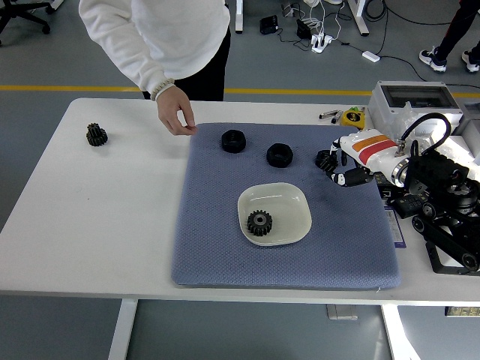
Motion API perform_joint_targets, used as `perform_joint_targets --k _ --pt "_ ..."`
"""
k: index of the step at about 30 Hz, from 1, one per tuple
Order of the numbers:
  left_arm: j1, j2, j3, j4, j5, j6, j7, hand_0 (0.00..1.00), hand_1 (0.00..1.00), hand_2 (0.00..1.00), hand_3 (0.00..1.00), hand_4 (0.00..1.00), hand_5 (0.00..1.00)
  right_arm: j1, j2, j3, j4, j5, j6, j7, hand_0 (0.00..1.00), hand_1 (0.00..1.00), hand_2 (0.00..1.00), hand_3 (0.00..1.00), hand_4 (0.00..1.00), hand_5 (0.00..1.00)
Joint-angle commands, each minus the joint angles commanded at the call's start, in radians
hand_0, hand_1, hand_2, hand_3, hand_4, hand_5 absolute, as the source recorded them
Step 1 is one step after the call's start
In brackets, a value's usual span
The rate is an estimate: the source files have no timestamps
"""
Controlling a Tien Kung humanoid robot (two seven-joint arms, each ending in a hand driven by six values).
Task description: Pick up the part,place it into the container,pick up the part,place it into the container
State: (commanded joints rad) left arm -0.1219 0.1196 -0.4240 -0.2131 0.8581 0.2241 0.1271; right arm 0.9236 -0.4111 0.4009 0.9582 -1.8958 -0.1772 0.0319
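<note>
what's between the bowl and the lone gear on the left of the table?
Head view: only blue mat and bare table between bowl and lone gear.

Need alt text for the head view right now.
The right robot hand holds a black gear above the blue mat's far right. One gear lies in the white bowl. A person's hand hovers at the mat's far-left corner.

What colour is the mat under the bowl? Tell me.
Greyish blue mat, finely textured; the head view shows it.

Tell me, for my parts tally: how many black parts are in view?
6: gear in the bowl, three rings on the mat, gear in the right hand, gear far left.
</note>
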Motion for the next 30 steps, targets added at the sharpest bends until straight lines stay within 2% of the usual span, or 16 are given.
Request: perform_joint_targets --k 3,7,9,12,16,24,30 --pt "0.004 0.001 -0.001 0.001 0.0 -0.001 -0.001 0.647 0.668 0.612 0.549 0.586 0.475 0.005 -0.038 -0.015 0.123 -0.061 0.032 -0.011 0.154 0.29 0.418 0.504 0.654 0.408" --pt "0.006 0.001 -0.007 0.001 0.009 -0.003 0.001 0.647 0.665 0.613 0.549 0.585 0.472 0.016 -0.062 -0.054 0.264 -0.111 0.071 -0.023 0.159 0.298 0.419 0.506 0.66 0.399" --pt "0.007 0.001 -0.009 0.001 0.013 -0.004 0.002 0.647 0.665 0.613 0.549 0.585 0.472 0.023 -0.067 -0.08 0.32 -0.127 0.087 -0.027 0.159 0.298 0.419 0.506 0.66 0.399" --pt "0.008 0.002 -0.008 0.001 0.012 -0.004 0.002 0.646 0.664 0.613 0.55 0.585 0.473 0.035 -0.066 -0.119 0.368 -0.148 0.104 -0.03 0.166 0.309 0.426 0.509 0.666 0.397" --pt "0.009 0.003 -0.007 0.0 0.011 -0.004 0.001 0.645 0.663 0.609 0.55 0.585 0.472 0.046 -0.047 -0.157 0.369 -0.171 0.128 -0.035 0.175 0.331 0.436 0.512 0.679 0.389" --pt "0.005 0.005 -0.002 0.0 0.004 -0.003 0.0 0.647 0.66 0.61 0.55 0.585 0.472 0.06 0.03 -0.175 0.28 -0.181 0.154 -0.06 0.173 0.356 0.459 0.514 0.692 0.387" --pt "0.004 0.006 -0.005 0.0 0.008 -0.004 0.001 0.646 0.658 0.61 0.549 0.584 0.472 0.07 0.066 -0.182 0.263 -0.182 0.173 -0.084 0.173 0.372 0.472 0.516 0.708 0.39"
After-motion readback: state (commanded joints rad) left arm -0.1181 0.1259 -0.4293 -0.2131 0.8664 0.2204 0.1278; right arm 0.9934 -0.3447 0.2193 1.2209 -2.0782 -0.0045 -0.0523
